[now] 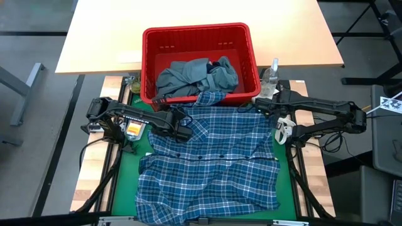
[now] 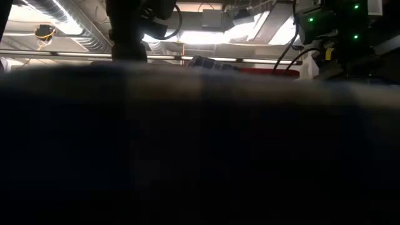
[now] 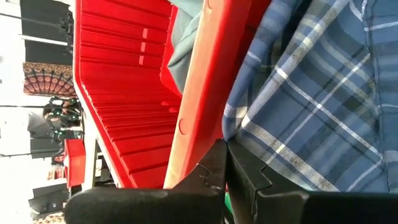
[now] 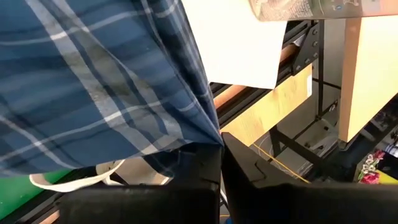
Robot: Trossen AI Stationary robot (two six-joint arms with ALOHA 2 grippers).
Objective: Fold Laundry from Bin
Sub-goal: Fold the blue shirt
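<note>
Plaid shirt: the blue-white plaid shirt [image 1: 210,157] lies spread over the green mat [image 1: 286,172] on the desk, its far edge reaching up to the near wall of the bin, its near hem close to the desk's near edge.
Bin: the red bin [image 1: 198,37] stands at the far side of the mat, a grey-blue garment [image 1: 188,76] bunched inside with a dark one [image 1: 221,63] behind it.
Left pincer: the left pincer [image 1: 182,129] sits at the shirt's far left corner, clenched on the plaid cloth; in the left wrist view its fingers [image 3: 249,180] pinch the fabric just beside the bin's rim [image 3: 199,93].
Right pincer: the right pincer [image 1: 259,103] sits at the shirt's far right corner, clenched on the shirt's edge [image 4: 205,134].
Open room: bare green mat shows only as narrow strips at the shirt's left and right.
In the way: a clear bottle [image 1: 271,74] stands just right of the bin, near the right arm.
Low view: mostly blocked by dark cloth.
</note>
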